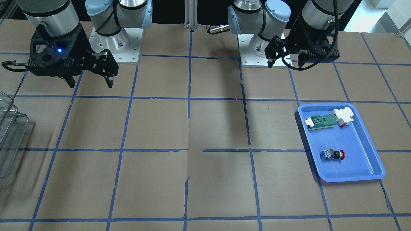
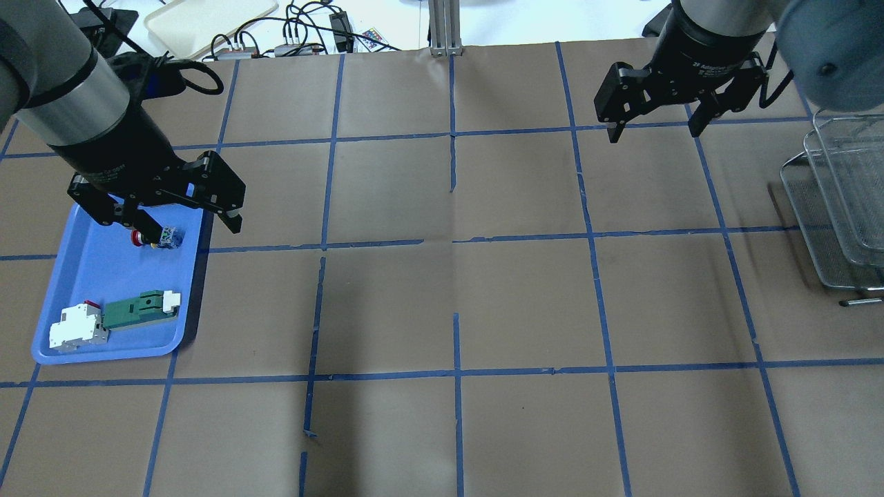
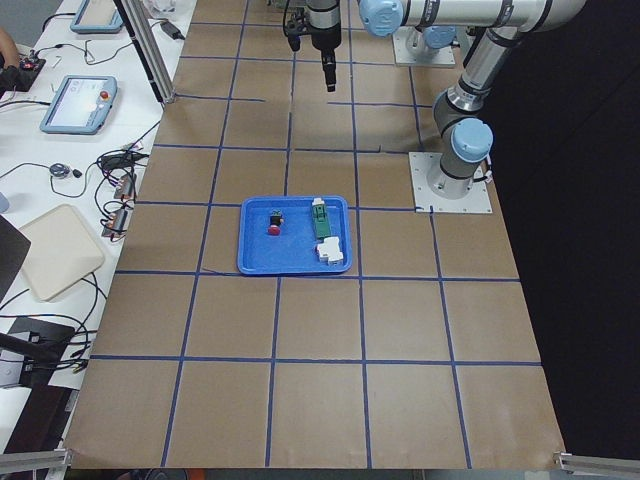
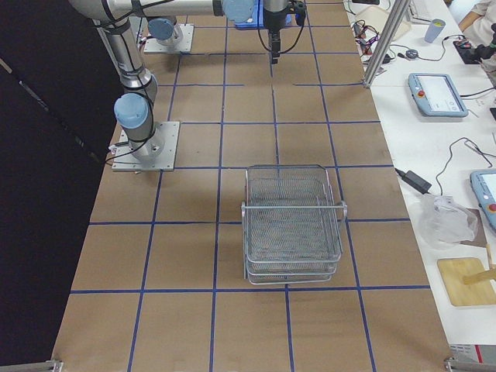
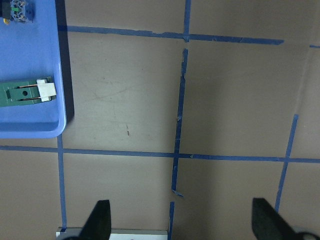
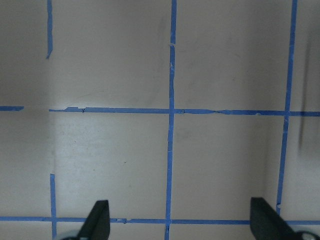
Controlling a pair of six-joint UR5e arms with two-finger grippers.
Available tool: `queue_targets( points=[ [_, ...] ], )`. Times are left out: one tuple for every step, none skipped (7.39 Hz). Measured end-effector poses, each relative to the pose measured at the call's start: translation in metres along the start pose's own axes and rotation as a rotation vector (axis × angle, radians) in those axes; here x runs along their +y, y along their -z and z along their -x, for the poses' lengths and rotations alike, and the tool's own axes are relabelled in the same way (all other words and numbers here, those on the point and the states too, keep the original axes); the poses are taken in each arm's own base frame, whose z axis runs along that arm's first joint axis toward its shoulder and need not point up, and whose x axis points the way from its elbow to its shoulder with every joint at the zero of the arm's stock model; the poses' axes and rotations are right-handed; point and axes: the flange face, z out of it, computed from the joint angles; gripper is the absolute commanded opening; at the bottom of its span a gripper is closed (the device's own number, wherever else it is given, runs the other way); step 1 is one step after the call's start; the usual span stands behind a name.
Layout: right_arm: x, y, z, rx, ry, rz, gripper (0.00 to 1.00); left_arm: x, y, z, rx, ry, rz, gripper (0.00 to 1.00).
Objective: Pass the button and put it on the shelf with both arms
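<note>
Brown table [image 1: 192, 128]: button [image 1: 333, 155] lies in blue tray [image 1: 369, 162], apart from spread left pincer [image 1: 285, 63]

Glossy blue plastic tray [image 2: 103, 276] near the left pincer [image 2: 188, 228]; shiny wire-mesh metal shelf [image 4: 293, 225]; matt brown paper-covered table [image 2: 525, 297].

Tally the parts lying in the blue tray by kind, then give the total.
red-capped button: 1
green-and-white flat part: 1
white-and-red block: 1
Total in the blue tray: 3
</note>
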Motion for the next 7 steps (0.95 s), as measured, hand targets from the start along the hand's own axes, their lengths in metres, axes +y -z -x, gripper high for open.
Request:
queue_targets(
  points=[
    [0.0028, 0.0023, 0.0005, 0.003, 0.002, 0.004, 1.0, 0.0, -0.0001, -0.0001, 0.0, 0.0, 0.0, 1.0],
    [0.006, 0.0058, 0.003, -0.009, 0.005, 0.002, 1.0, 0.0, -0.0001, -0.0005, 0.001, 0.0, -0.001, 1.0],
    [0.0073, 0.0067, 0.0044, -0.019, 0.005, 0.001, 1.0, 0.0, 0.0001, -0.0011, 0.001, -0.001, -0.003, 1.0],
    [0.008, 0.0062, 0.005, -0.024, 0.006, 0.002, 1.0, -0.0001, 0.0001, -0.0014, 0.001, -0.001, -0.004, 1.0],
    [0.0085, 0.0049, 0.0054, -0.025, 0.007, 0.004, 1.0, -0.0007, 0.0001, -0.001, 0.001, -0.001, -0.006, 1.0],
    [0.0089, 0.0034, 0.0055, -0.026, 0.012, 0.006, 1.0, -0.0013, -0.0004, -0.0003, 0.001, 0.002, -0.006, 1.0],
    [0.009, 0.0024, 0.0056, -0.026, 0.016, 0.008, 1.0, -0.0018, -0.001, -0.0001, 0.001, 0.003, -0.004, 1.0]
  ],
)
